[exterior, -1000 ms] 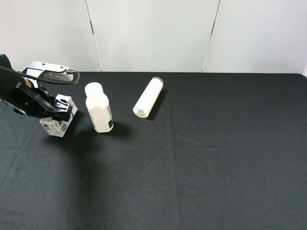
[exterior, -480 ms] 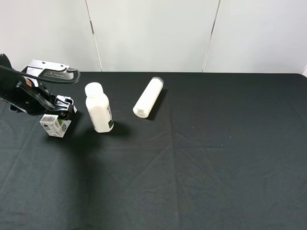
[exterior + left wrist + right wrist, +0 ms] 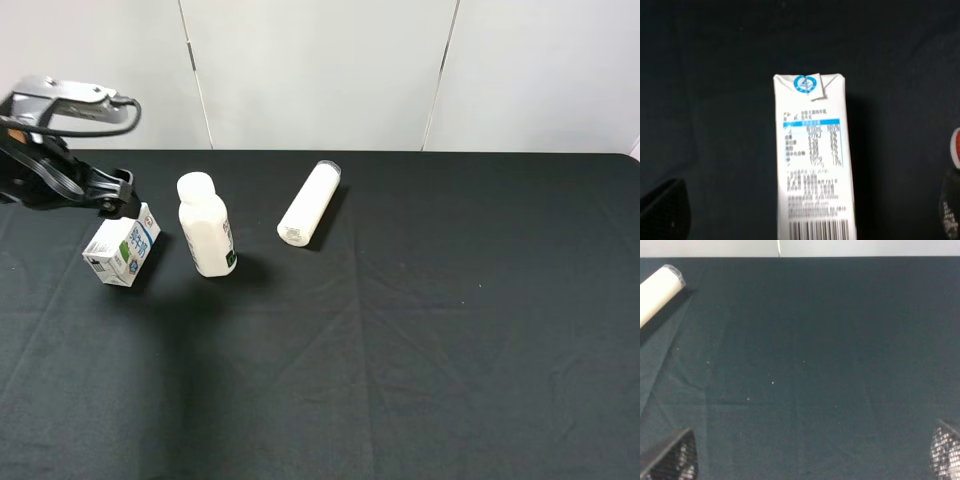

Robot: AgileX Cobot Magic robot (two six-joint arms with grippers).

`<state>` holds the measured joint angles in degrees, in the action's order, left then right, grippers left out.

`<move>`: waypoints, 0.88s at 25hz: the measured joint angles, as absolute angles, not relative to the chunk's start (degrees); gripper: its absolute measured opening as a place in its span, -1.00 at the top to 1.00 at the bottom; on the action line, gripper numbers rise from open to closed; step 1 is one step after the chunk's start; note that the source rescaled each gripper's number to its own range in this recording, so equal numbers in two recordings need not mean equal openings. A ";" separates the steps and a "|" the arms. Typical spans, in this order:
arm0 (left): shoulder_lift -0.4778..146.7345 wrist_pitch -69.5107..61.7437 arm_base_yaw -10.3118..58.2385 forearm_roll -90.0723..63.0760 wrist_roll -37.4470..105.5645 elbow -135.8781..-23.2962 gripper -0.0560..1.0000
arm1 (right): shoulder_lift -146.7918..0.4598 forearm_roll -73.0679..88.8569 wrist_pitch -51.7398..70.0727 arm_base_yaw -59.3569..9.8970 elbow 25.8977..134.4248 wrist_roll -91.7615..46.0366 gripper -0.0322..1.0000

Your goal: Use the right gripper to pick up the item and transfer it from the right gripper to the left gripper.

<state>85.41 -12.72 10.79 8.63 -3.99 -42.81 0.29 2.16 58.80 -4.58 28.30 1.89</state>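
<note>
The item, a white carton with blue-green print point(image 3: 122, 246), rests on the black table at the far left, free of both grippers. My left gripper point(image 3: 114, 196) hangs just above and behind it, open. In the left wrist view the carton point(image 3: 812, 160) shows its grey text panel and round blue logo between the spread fingertips point(image 3: 662, 212), with no contact. My right gripper point(image 3: 807, 460) is open and empty over bare cloth. It is out of the exterior view.
A white capped bottle point(image 3: 205, 225) lies just right of the carton. A white cylindrical tube point(image 3: 308, 204) lies further right, and its end shows in the right wrist view point(image 3: 657, 297). A white wall stands behind the table.
My left gripper has opened, let go of the carton and risen up and back. The carton has stayed as it lay and now sits on the cloth on its own.
</note>
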 joint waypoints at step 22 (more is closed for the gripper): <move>54.12 -58.63 10.79 8.81 -4.42 -57.19 -1.00 | 0.29 2.16 58.80 -4.58 28.30 1.89 -1.00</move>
<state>54.12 -58.63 10.79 8.81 -4.42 -57.19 0.29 2.16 58.80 -4.58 28.30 1.89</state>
